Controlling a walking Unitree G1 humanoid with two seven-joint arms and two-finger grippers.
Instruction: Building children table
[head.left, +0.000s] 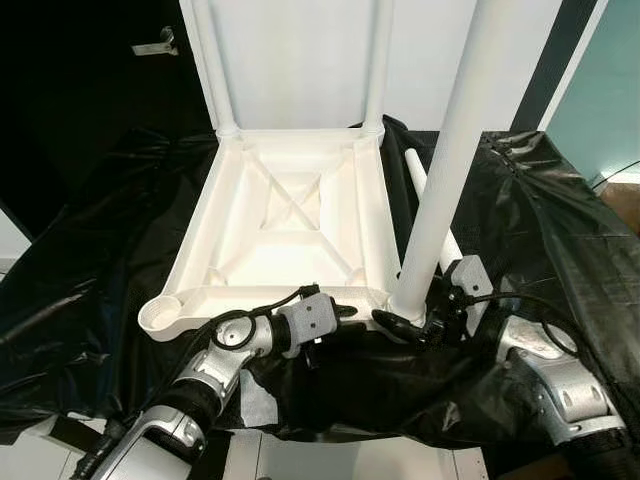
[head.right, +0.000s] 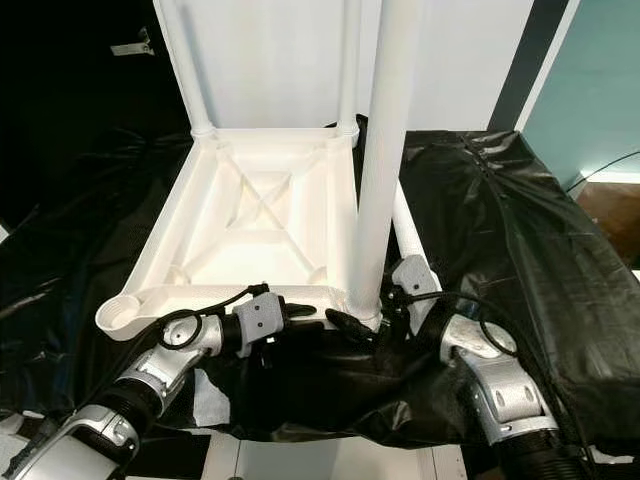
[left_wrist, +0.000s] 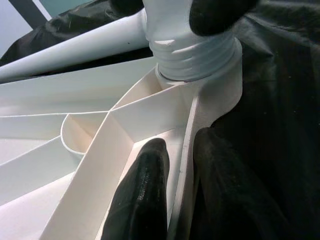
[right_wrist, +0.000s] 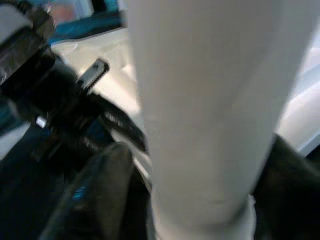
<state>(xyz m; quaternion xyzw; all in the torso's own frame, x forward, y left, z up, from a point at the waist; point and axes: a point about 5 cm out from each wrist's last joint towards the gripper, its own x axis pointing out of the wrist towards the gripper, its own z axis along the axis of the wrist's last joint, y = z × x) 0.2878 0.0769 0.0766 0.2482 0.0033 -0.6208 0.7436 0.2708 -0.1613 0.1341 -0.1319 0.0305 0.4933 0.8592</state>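
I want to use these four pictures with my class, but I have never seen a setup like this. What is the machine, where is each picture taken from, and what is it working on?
A humanoid robot is assembling a child's table. The two wide pictures come from cameras in its head, looking down; the two close-ups come from cameras on its wrists. A white tabletop lies upside down on black plastic sheeting. Two legs stand in the far corners. The right gripper is shut on a third leg, standing in the near corner socket. The left gripper holds the tabletop's near edge. A spare leg lies beside the tabletop.

my head's two eyes look down over the upturned table top (head.left: 285, 215) | both my wrist cameras sit close, sharing its near corner leg (right_wrist: 205, 110)
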